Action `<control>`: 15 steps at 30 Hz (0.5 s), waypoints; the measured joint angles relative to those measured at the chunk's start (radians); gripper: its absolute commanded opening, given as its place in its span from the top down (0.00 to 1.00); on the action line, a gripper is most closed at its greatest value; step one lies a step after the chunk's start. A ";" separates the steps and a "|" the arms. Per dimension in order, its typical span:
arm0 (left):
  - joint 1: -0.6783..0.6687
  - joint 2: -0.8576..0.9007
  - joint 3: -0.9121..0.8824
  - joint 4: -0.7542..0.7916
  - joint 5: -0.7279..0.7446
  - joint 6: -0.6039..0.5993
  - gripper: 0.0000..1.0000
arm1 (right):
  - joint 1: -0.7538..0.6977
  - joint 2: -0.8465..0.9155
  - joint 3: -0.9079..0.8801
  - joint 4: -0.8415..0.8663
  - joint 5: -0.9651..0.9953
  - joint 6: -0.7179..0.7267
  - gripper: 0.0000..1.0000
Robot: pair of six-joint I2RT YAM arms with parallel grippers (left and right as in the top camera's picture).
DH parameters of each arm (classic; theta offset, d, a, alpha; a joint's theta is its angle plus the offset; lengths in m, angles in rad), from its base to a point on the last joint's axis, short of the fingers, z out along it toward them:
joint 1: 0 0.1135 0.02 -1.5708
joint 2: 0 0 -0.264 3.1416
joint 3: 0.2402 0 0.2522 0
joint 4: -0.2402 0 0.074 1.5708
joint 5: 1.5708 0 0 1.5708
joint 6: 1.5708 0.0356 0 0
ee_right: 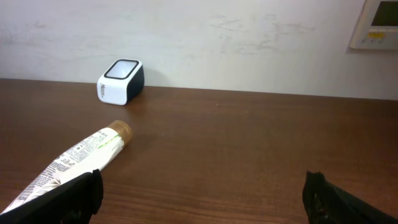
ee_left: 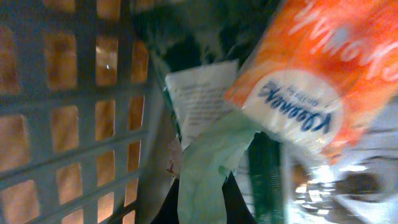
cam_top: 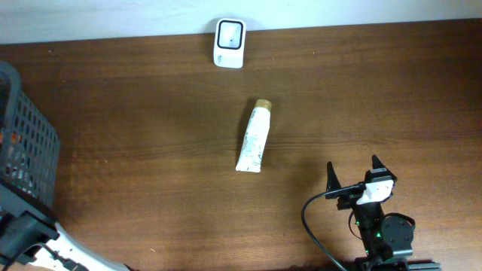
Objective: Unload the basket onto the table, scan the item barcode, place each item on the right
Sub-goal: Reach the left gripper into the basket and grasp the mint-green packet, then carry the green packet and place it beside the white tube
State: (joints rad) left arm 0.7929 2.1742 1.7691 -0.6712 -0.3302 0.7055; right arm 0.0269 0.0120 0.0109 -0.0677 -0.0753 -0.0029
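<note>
Tube (cam_top: pixel 253 138), white with a gold cap, is laid flat near the middle of the table (cam_top: pixel 151 113). Its cap is pointed toward the far edge and its crimped end toward the near side. The white scanner (cam_top: pixel 229 33) is set at the far edge against the wall (ee_right: pixel 217 37), well apart from the tube. The table is of dark brown wood grain; the wall is pale and scuffed, with a small panel (ee_right: pixel 376 25) mounted at its upper right. The right gripper (cam_top: pixel 354 167) is held above the table, near and to the right of the tube. Its jaws are spread wide and nothing is held. At the left edge a grey mesh basket (cam_top: pixel 30 143) is stood, and an orange packet (ee_left: pixel 311 81) and a white printed label (ee_left: pixel 199 99) are seen inside it. The left gripper is closed tight inside the basket; what it grips cannot be told.
</note>
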 measured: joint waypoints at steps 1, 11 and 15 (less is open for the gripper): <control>-0.015 -0.013 0.000 -0.004 0.000 -0.014 1.00 | 0.000 0.000 0.000 0.000 0.000 0.000 0.02; -0.097 -0.393 0.005 0.045 0.008 -0.217 1.00 | 0.000 0.000 0.000 0.000 0.000 0.000 0.02; -0.136 -0.578 0.024 0.089 0.033 -0.329 1.00 | 0.000 0.000 0.000 0.000 0.000 0.000 0.02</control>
State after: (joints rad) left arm 0.6567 1.5963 1.7927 -0.5819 -0.2974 0.3767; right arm 0.0269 0.0120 0.0109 -0.0677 -0.0753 -0.0032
